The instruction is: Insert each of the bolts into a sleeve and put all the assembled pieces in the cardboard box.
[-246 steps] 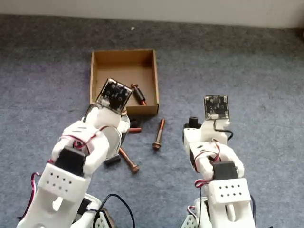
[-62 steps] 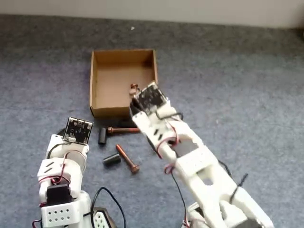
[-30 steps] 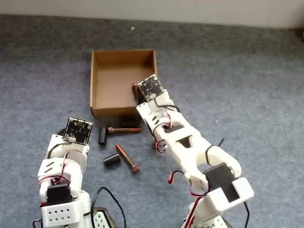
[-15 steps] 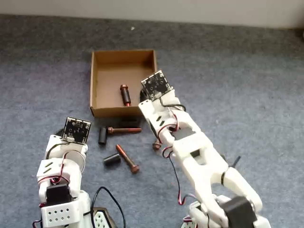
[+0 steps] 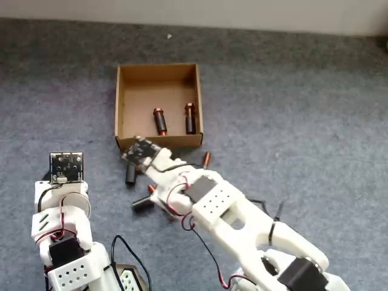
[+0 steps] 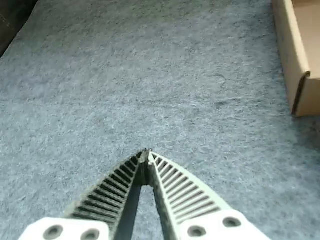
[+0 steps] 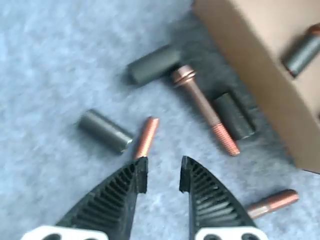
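The right gripper [image 7: 163, 172] hangs released low over the grey carpeted counter [image 7: 60, 50], its 2 ribbed black jaws apart with nothing between them. Just ahead of 1 jaw tip lies a bare copper-coloured bolt [image 7: 146, 136]. A short dark grey metal sleeve [image 7: 105, 131] rests just beside it. Farther out, a second copper bolt with a washer under its head [image 7: 202, 107] lies with that head against a second dark sleeve [image 7: 152, 65]. A third dark sleeve [image 7: 235, 116] sits just beside its shank, close under the wall of the open brown cardboard box [image 7: 250, 65]. A fourth copper bolt [image 7: 272, 202] lies off to one side of the gripper, near the box wall.

From above, the right arm stretches across the counter, with its wrist in front of the box. Inside the box, 2 assembled pieces lie side by side but apart, near the front wall. Each is a bolt seated in a sleeve, the first assembled piece [image 5: 160, 121] and the second assembled piece [image 5: 190, 118].

The left gripper [image 6: 145, 155] is clenched on nothing, its jaw tips meeting above bare carpet. A corner of the box lies off to its side. Its arm stands at the near left, well apart from the loose parts.
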Tool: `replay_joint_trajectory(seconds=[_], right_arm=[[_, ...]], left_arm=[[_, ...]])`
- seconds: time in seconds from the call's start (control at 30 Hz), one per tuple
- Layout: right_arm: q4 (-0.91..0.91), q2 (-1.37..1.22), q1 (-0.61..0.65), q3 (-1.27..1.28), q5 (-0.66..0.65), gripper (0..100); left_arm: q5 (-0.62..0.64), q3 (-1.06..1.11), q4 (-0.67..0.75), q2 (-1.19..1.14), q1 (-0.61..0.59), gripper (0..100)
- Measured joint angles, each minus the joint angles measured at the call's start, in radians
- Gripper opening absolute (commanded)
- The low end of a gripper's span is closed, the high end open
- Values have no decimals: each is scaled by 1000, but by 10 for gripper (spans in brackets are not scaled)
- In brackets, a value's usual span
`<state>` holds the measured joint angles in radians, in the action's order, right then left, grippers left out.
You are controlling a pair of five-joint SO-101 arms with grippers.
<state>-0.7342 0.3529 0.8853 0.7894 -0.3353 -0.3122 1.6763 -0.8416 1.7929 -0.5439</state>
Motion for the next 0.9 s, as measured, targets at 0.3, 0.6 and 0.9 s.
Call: replay_joint_trajectory(seconds=[0.3, 0.6, 0.9], right_arm=[[-393, -278, 133, -408, -2, 202], [-416, -493, 164, -560, -60, 202], [-371, -583, 164, -569, -101, 202]], left_arm=[[12, 0, 0, 0, -3, 53], [14, 0, 0, 0, -3, 53], [14, 0, 0, 0, -3, 53]])
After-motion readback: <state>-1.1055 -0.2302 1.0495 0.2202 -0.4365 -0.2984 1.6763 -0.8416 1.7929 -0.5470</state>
